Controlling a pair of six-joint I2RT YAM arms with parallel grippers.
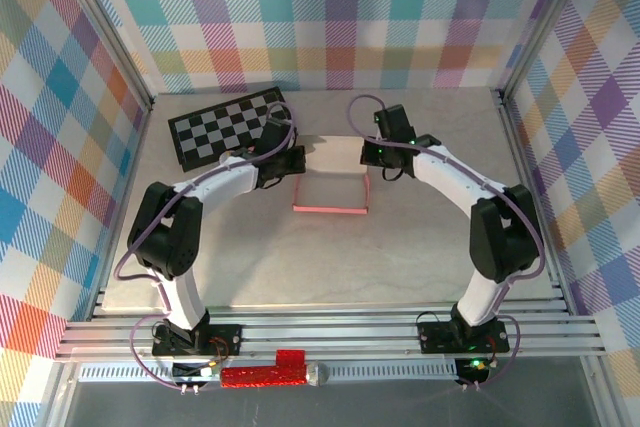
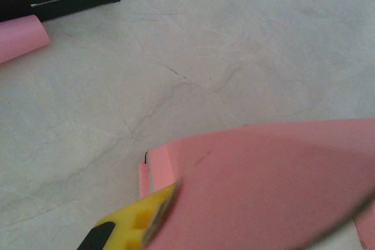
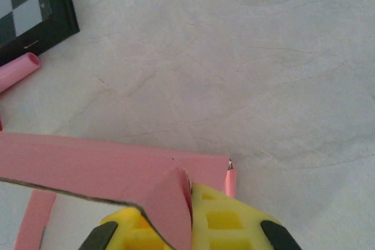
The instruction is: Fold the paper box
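While both arms reach over mid-table, I note the paper box (image 1: 330,209) lying there, just this side of the checkerboard (image 1: 225,125). Left gripper (image 1: 292,161) is closed tight on the box's far-left corner, pink card pressed against its yellow finger (image 2: 135,223); right gripper (image 3: 190,215) is closed too, pinching a pink flap at the far-right corner between its pads (image 3: 225,218).

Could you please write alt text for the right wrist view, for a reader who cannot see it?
The right claw, yellow-fingered, is shut on a curled flap of the pink paper box, whose wall runs to the left. Beyond, on the pale table, lie a checkerboard corner and a small pink cylinder.
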